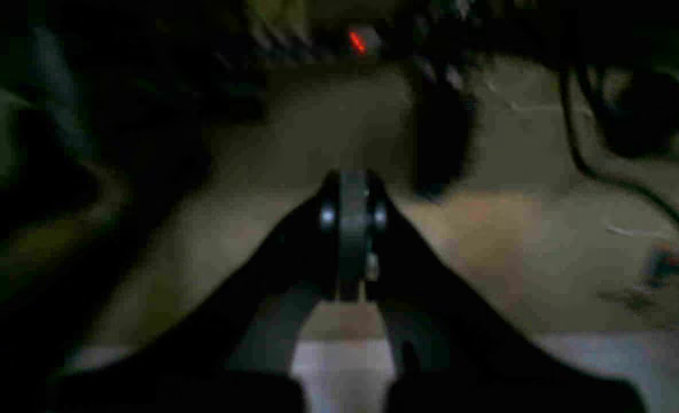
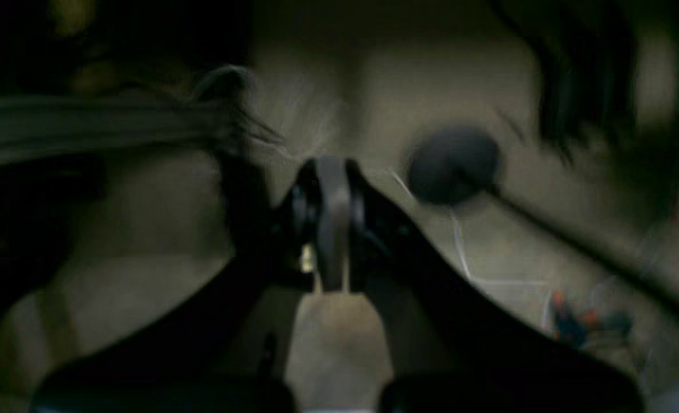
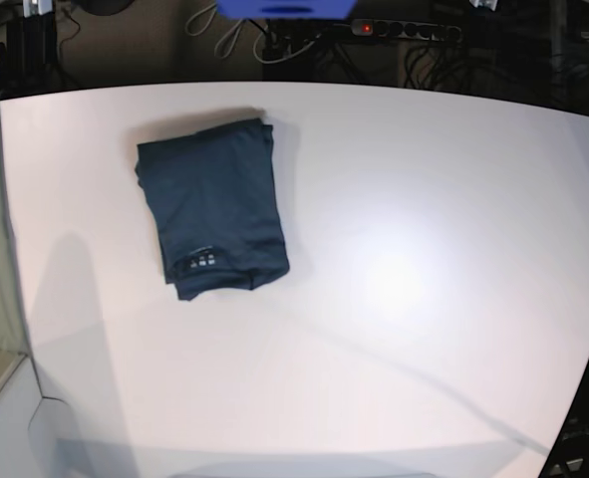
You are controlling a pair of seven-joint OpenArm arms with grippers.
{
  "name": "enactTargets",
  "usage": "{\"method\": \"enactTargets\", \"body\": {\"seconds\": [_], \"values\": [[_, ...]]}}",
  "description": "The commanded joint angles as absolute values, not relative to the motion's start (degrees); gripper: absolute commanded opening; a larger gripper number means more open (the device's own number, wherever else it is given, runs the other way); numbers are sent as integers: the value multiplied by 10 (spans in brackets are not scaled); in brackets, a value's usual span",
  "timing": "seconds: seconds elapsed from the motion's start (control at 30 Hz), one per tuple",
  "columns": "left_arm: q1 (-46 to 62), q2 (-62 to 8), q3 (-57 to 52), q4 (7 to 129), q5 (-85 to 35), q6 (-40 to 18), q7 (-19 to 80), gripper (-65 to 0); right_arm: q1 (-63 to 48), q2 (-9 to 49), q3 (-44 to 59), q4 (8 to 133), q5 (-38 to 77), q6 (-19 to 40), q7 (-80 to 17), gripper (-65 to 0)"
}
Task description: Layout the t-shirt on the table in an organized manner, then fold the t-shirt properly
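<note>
You are looking at the dark navy cotton t-shirt [image 3: 211,206] lying folded on the matte white table [image 3: 424,249], toward its far corner; both the left gripper [image 1: 352,229] and the right gripper [image 2: 331,223] are sitting closed and empty, so nothing seems left.

Beyond the far edge sits a long black power strip [image 3: 406,29] with a red switch lit at its left end, and black cables [image 3: 443,62] tangle just below it. To its left, a bright blue flat-sided object [image 3: 286,8] pokes in from the top, with a pale looped cord [image 3: 232,38] dangling beside it.
</note>
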State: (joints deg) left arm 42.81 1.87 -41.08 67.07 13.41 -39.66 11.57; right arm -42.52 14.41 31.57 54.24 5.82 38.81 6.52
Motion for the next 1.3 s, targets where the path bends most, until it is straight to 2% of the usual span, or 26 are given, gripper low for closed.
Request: {"method": "enactTargets", "body": {"seconds": [0.0,0.17,0.33,0.47,0.7,0.9,1.0,1.17,1.27], "values": [[427,5,-411,632,128,-400,86,-649,-415,162,299,509,61,400,94,-650],[363,-44,-392,399,124,-400,-15,-649,-356,194,224,359,61,400,154,-650],[300,-84,-324,237,128,-400,-96,-650,-341,189,218,331,61,400,172,-650],[262,-93,-297,174,128,-400,-101,-650,-345,171,211,328,53,400,176,-650],[251,-87,-291,164,129,-400,-101,-650,-284,170,189,239,5,400,180,-650],[212,-87,-211,116,124,-201,-102,-650,-240,160,171,130,-1,400,270,-650],[188,-75,-189,84,123,-167,-102,-650,-227,152,124,101,-29,306,293,-650],[158,-52,-190,77,123,-159,-99,-650,-215,116,66,96,-80,91,291,-650],[149,-44,-190,76,123,-146,-98,-650,-201,108,50,95,-85,25,283,-650]]}}
